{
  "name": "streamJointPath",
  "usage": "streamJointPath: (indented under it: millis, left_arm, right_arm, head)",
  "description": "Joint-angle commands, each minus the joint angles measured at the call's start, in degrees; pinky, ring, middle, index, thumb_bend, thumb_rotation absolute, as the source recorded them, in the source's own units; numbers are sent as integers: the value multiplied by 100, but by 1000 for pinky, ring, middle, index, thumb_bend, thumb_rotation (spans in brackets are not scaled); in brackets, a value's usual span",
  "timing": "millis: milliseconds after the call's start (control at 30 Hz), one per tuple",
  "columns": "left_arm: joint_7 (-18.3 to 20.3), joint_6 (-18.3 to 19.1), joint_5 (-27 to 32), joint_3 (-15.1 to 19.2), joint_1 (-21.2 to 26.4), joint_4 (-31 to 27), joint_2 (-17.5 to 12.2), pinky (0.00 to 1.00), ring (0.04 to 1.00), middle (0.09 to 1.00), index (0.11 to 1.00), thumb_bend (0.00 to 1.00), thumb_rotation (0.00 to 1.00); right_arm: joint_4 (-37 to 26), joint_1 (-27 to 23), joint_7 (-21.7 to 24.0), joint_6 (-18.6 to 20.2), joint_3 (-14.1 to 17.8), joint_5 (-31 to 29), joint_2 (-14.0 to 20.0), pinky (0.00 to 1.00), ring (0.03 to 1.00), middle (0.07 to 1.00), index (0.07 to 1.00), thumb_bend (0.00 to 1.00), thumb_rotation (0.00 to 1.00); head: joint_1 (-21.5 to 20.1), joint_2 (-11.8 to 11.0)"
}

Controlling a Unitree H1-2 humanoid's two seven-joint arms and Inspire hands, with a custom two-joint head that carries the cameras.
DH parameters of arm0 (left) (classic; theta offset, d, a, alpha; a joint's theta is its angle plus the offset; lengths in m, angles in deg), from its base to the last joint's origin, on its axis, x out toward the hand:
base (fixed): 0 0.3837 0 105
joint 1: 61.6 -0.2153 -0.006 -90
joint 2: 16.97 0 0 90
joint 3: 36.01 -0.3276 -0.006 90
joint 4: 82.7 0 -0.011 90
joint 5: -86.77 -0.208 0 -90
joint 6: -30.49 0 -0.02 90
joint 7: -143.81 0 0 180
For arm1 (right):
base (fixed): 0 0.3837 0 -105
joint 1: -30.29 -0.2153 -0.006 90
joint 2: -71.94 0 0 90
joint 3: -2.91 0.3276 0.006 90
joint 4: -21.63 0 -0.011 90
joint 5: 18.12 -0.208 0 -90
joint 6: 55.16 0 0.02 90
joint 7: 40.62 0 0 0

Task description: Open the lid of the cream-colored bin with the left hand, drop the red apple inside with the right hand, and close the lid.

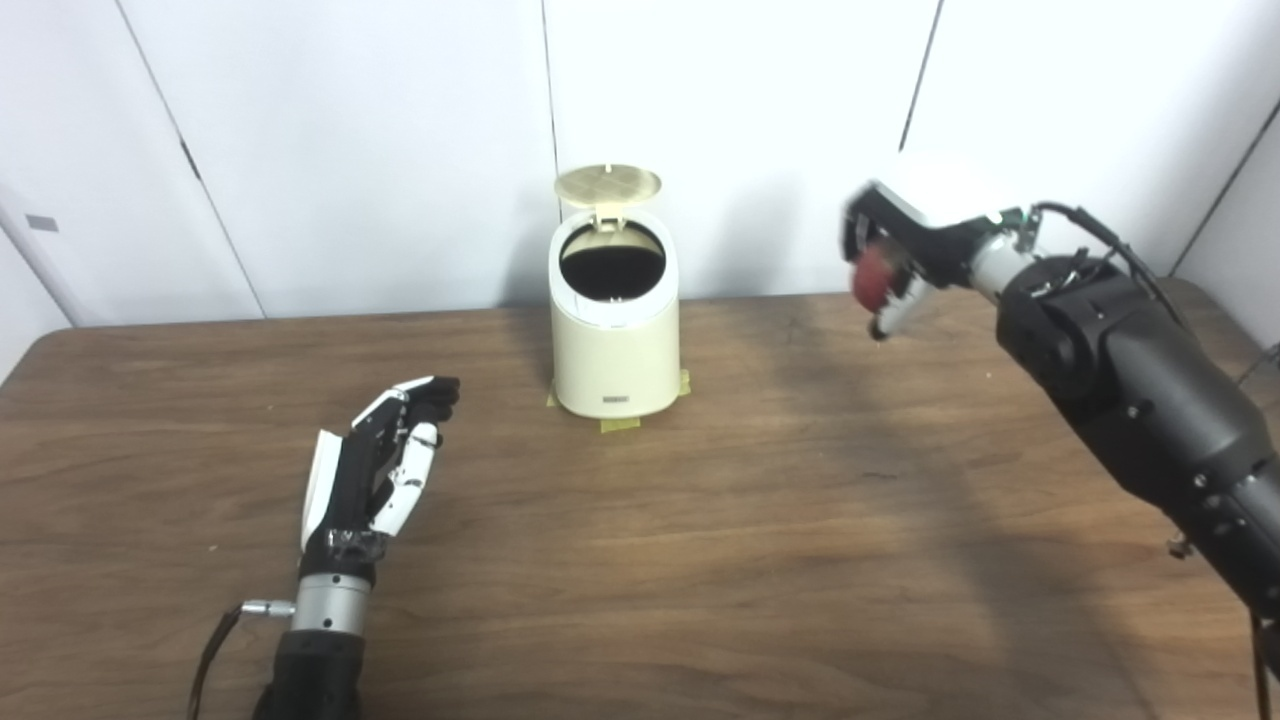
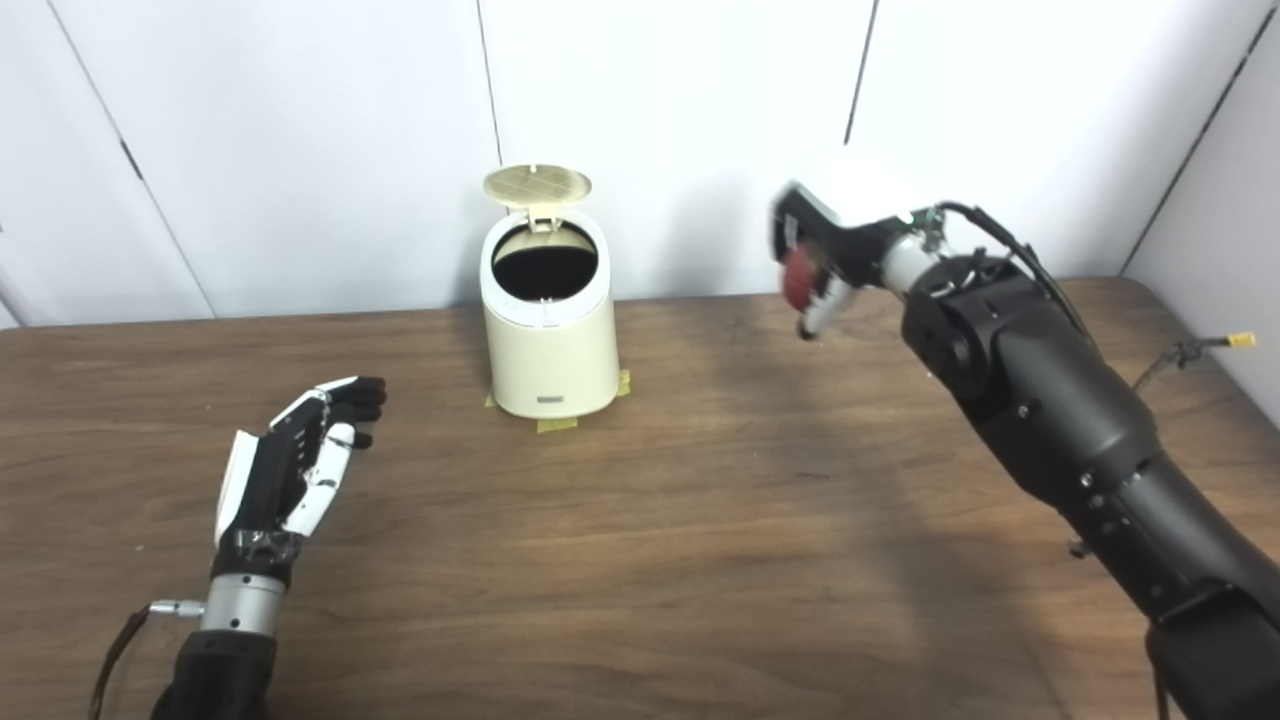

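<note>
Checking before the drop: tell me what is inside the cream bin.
The cream bin stands with its lid up. Its opening shows only darkness; the bottom is hidden. The apple is held in the right hand.

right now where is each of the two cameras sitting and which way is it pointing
Left eye view: on the head, left side, looking down and forward over the table at the open bin; the left arm rises from the bottom edge, the right arm comes in from the right edge.
Right eye view: beside it, slightly rightward, same aim; the bin sits further left in the picture.
Shared: left hand empty over the table, right hand raised, holding the apple, lid up.
</note>
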Motion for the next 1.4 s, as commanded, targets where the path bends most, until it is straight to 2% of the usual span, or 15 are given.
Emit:
streamJointPath:
  millis: [0,67,167,200,267,367,633,767,867,967,1233,1367]
  left_arm:
    - [-73,-145,-77,-29,142,-38,12,632,721,734,726,164,716]
    - [-96,-141,-129,-40,149,-15,8,631,718,733,727,170,715]
    - [-80,-159,-69,-40,161,22,18,635,720,735,729,176,721]
    - [-64,-153,-19,-36,166,34,32,640,726,739,732,176,710]
    - [-54,-145,25,-37,173,52,48,647,730,741,733,178,700]
    - [-72,-115,39,-47,176,59,73,648,731,742,733,183,695]
    - [-122,-131,-24,-72,185,85,126,653,734,743,733,174,662]
    - [-128,-117,-50,-91,187,77,138,655,737,746,734,183,694]
    - [-135,-120,-54,-97,184,72,149,654,737,745,734,182,692]
    - [-130,-105,-52,-102,181,55,159,656,739,746,736,181,686]
    - [-136,-97,-41,-102,172,28,190,655,741,746,735,185,689]
    - [-132,-48,-62,-103,165,-5,200,653,739,745,734,181,676]
  right_arm:
    - [-271,-354,-32,-184,104,152,-34,371,419,517,472,525,0]
    - [-390,-422,-12,-346,98,207,-142,409,459,545,456,520,0]
    - [-577,-515,6,-596,73,347,-302,370,448,546,453,519,0]
    - [-638,-552,34,-633,59,434,-376,386,508,553,450,517,0]
    - [-681,-615,-4,-745,55,530,-528,402,556,508,470,526,0]
    - [-572,-678,-293,-1028,92,514,-788,344,462,561,447,512,0]
    - [-194,-684,-778,-1489,95,554,-1353,373,450,562,431,510,0]
    - [277,-759,-1285,-1810,12,711,-1561,342,430,565,444,510,0]
    - [731,-850,-1834,-2120,-59,813,-1690,328,441,567,440,494,0]
    - [1186,-952,-2300,-2393,-121,833,-1805,360,448,548,434,496,0]
    - [2186,-1128,-3359,-2688,-339,1099,-1982,356,465,541,434,497,0]
    - [2553,-1199,-3685,-2637,-443,1204,-2046,355,476,543,435,497,0]
  head:
    - [2,10]
    - [0,4]
    - [3,-5]
    - [8,-10]
    - [9,-18]
    - [23,-27]
    - [61,-42]
    - [89,-51]
    - [103,-51]
    - [108,-46]
    - [144,-37]
    - [146,-38]
